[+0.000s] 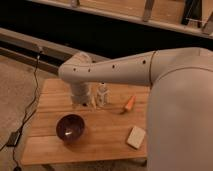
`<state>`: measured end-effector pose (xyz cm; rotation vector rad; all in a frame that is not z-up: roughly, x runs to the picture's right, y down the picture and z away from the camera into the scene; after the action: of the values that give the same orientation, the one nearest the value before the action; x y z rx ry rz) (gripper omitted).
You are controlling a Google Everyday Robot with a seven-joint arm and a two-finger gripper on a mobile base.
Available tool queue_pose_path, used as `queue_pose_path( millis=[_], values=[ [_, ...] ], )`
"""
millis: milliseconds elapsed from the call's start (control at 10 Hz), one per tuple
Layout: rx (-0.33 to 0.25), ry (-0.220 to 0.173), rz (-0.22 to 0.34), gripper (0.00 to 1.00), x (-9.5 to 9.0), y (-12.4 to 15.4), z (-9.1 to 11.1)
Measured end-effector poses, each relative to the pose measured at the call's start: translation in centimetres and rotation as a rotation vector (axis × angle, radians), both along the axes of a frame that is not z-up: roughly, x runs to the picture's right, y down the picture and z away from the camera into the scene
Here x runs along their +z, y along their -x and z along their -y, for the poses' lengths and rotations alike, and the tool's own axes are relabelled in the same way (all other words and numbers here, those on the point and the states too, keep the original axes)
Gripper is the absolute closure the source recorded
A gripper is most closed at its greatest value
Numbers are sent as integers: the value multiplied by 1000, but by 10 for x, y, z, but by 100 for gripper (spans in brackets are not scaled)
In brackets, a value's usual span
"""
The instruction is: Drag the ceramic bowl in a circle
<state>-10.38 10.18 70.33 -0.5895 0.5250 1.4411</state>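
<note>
The ceramic bowl (70,127) is round, glossy dark purple-maroon, and sits upright on the front left of the wooden table (107,142). My white arm reaches in from the right and bends down over the table's back left. My gripper (85,103) hangs below the wrist, behind and slightly right of the bowl, apart from it. It holds nothing that I can see.
A small white bottle (102,95) stands just right of the gripper. An orange carrot-like piece (129,103) lies to its right. A pale rectangular block (135,136) lies at the front right. A black cable (30,107) runs down the floor left of the table.
</note>
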Motion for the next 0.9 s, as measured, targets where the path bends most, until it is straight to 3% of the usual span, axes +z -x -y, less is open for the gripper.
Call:
queue_pose_path(
  millis=[900],
  values=[
    [-17, -9, 3, 35, 2, 0, -5]
  ],
)
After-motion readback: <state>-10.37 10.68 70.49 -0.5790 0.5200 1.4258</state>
